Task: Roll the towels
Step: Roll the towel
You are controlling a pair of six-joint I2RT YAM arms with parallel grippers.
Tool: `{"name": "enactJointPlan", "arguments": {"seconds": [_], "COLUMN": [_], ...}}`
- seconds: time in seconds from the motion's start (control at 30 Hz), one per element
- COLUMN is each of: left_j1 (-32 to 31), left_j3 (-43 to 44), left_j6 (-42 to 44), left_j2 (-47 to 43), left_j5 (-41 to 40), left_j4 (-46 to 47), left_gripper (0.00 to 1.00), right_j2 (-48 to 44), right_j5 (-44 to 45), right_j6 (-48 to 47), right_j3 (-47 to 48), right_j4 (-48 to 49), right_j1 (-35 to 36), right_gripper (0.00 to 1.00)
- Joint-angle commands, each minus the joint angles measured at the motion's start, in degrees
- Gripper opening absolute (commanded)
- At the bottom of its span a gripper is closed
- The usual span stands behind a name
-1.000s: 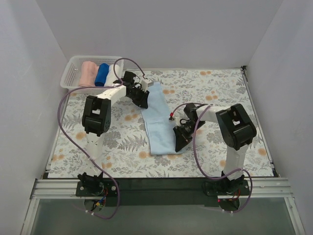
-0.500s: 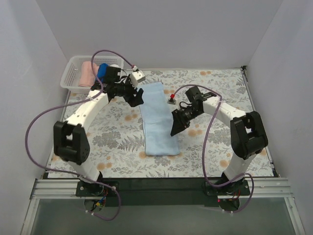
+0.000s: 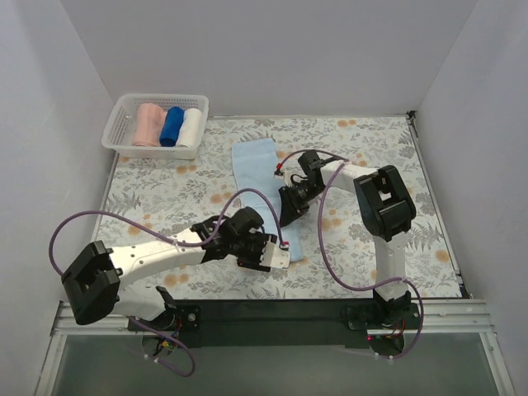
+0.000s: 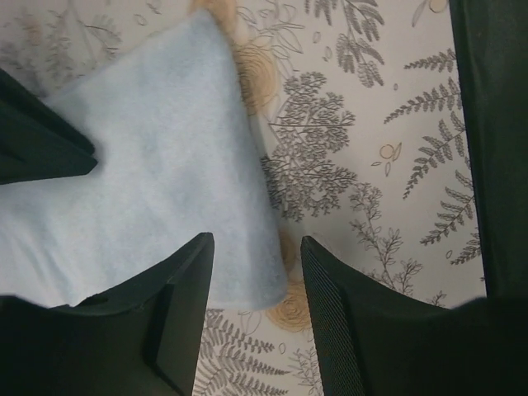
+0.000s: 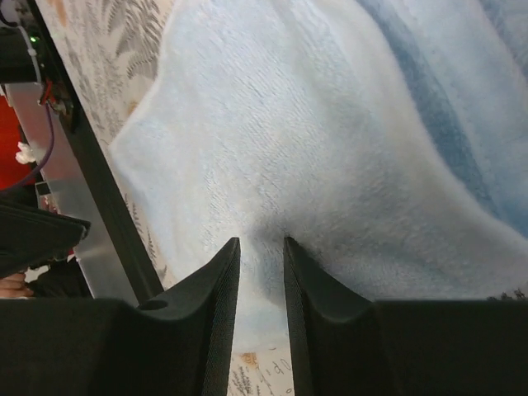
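The light blue towel (image 3: pixel 254 169) lies flat on the flower-patterned table (image 3: pixel 157 198) as a long strip running from the far middle toward the near edge. The left pincer (image 3: pixel 272 252) sits at the strip's near end. In the wrist view, the left pincer (image 4: pixel 256 243) is parted, with the towel's near corner (image 4: pixel 157 181) lying loose between the jaws. The right pincer (image 3: pixel 286 219) is at the strip's right edge, and its jaws are narrow (image 5: pixel 261 243), resting on the towel (image 5: pixel 313 148) without gripping it. At the far left, a white basket (image 3: pixel 115 132) holds a pink towel roll (image 3: pixel 149 124), a dark blue roll (image 3: pixel 172 125) and a white roll (image 3: pixel 190 126) side by side.
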Motion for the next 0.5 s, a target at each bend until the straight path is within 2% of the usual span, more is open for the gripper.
{"name": "enactJointPlan", "arguments": {"seconds": [0.0,0.17,0.33,0.47], "left_j1": [-4.2,-7.9,-9.0,-9.0], "left_j3": [-2.9,-5.7,-6.2,-6.0], "left_j6": [-0.3,1.4,1.2,0.6], "left_j2": [1.7,5.2,10.7,12.8], "left_j5": [-8.0,-13.4,-14.2,-13.3], "left_j4": [7.6,13.0,15.3,14.2], "left_gripper": [0.43,0.38,0.36,0.22], "right_j2": [1.2,1.9,2.0,2.1], "right_j5": [1.8,2.6,2.7,2.7], "right_j6": [0.7,0.4,0.6,0.6], "right_j3": [-2.3,-5.3,-4.9,-5.5], "right_j4": [2.4,3.5,3.5,3.4], "right_j1": [0.4,0.5,0.4,0.5], "right_gripper": [0.29,0.29,0.29,0.28]}}
